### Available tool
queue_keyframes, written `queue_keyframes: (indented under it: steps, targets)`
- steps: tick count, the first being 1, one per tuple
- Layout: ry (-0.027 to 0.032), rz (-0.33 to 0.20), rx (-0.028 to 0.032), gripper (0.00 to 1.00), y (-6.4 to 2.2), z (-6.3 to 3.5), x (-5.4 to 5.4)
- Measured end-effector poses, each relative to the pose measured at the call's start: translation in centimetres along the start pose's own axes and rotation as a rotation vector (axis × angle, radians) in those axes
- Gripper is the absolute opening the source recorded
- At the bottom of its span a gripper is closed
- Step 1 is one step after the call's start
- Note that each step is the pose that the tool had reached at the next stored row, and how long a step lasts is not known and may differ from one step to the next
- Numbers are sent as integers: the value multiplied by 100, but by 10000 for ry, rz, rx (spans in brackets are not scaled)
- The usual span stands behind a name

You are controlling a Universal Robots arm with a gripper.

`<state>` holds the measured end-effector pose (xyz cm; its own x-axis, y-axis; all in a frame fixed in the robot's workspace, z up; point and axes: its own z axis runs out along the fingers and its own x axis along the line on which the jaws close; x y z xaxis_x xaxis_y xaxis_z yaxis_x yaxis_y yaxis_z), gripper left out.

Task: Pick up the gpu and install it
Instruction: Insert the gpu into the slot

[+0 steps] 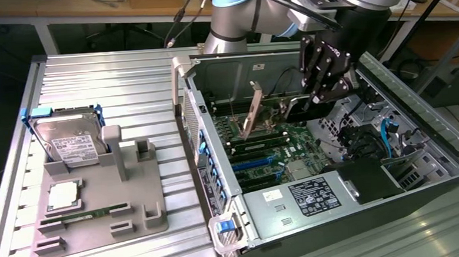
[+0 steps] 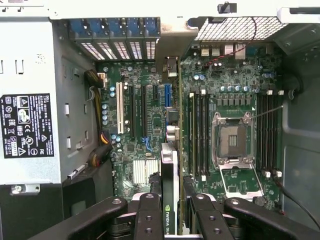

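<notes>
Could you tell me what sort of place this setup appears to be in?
Probably a robotics lab or workshop bench for computer assembly: an open computer case lies on a ribbed metal table, a grey fixture holds a hard drive, and the gripper holds the gpu above the motherboard.
</notes>
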<state>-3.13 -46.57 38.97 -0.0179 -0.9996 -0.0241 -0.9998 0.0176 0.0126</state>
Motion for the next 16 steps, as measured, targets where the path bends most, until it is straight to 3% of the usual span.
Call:
queue_keyframes:
  steps: [16]
  targets:
    - [0, -1, 20, 27, 16, 186, 5]
